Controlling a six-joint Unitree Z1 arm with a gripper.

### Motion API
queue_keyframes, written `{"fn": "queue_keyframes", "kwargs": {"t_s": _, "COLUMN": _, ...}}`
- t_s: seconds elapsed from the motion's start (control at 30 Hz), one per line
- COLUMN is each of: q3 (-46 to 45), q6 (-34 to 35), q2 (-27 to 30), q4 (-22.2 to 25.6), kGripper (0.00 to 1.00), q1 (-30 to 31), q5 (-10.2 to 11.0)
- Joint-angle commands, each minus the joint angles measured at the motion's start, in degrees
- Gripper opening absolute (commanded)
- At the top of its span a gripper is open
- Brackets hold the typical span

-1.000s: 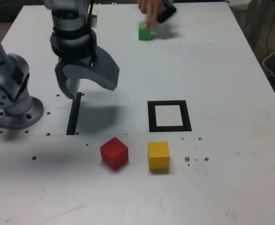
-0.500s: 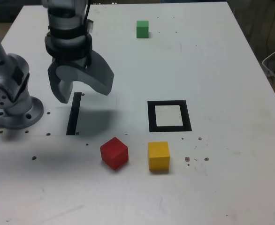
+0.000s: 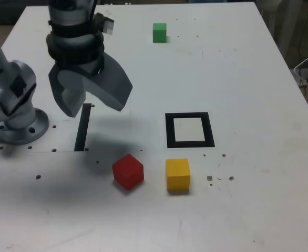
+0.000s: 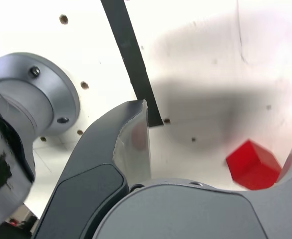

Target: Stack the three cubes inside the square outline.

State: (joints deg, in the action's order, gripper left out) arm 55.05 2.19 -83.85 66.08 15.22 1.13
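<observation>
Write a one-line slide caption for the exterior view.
Open gripper hovers above the table near the red cube; yellow cube beside it, green cube far off, square outline empty.

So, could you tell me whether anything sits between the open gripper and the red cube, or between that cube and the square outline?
Nothing visible does. The gripper hangs open above the black stripe, with bare table down to the red cube. The square outline is empty; the yellow cube sits just below it in the exterior view, beside the direct path.
</observation>
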Motion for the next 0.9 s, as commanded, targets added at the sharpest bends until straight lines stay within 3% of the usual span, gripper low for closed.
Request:
{"fn": "queue_keyframes", "kwargs": {"t_s": 0.0, "q3": 1.2, "q6": 1.0, "q2": 0.0, "q4": 0.1, "kGripper": 0.96, "q1": 3.0, "q5": -0.2}}
{"fn": "queue_keyframes", "kwargs": {"t_s": 0.37, "q3": 6.0, "q6": 5.7, "q2": -4.3, "q4": 1.4, "kGripper": 0.95, "q1": 18.8, "q5": -3.5}}
{"fn": "queue_keyframes", "kwargs": {"t_s": 0.87, "q3": 8.3, "q6": 6.3, "q2": -12.8, "q4": -4.4, "kGripper": 0.95, "q1": 25.4, "q5": -3.0}}
